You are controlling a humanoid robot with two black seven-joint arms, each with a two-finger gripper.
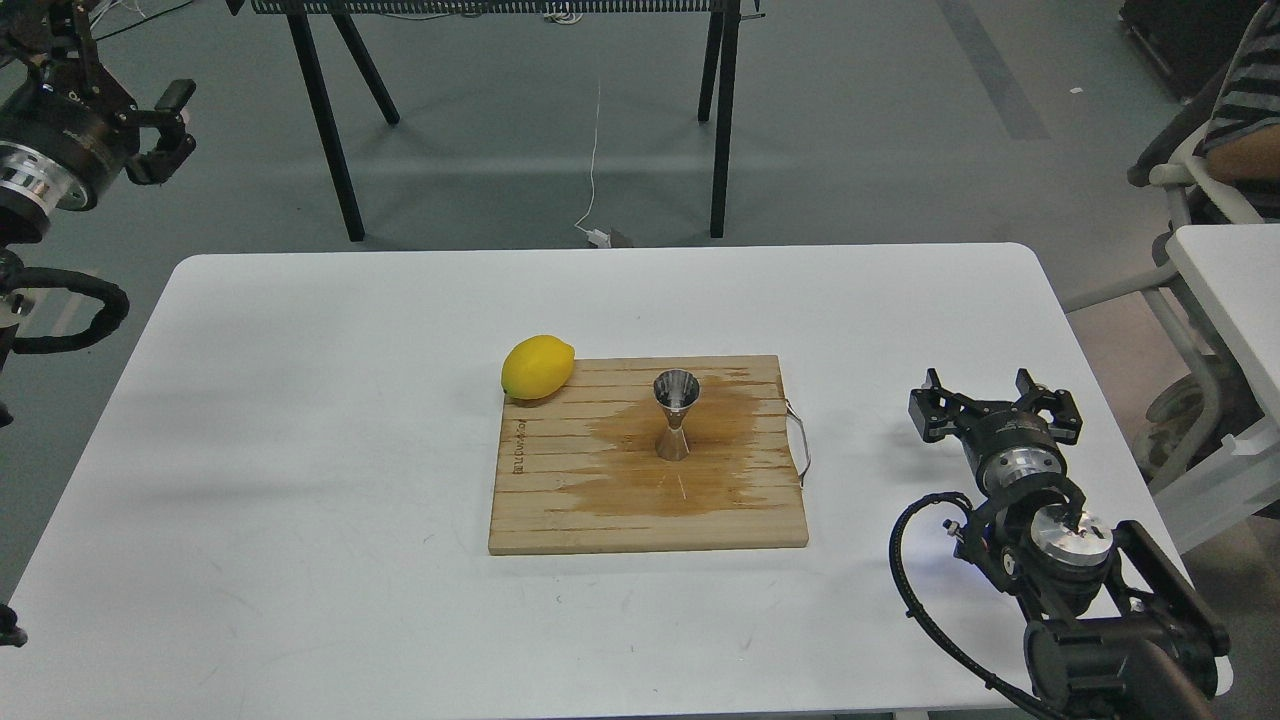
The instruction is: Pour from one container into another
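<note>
Both pincers, left (170, 125) and right (995, 400), gape empty; no glass cup shows, so find it before approaching the upright steel jigger (676, 415).

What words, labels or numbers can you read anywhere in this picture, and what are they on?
Only one text shows: a dark mark burned along the left edge of the wooden board, running sideways at about. It is too small and blurred to read.
The jigger, lemon, table and both arms show no legible writing.
</note>
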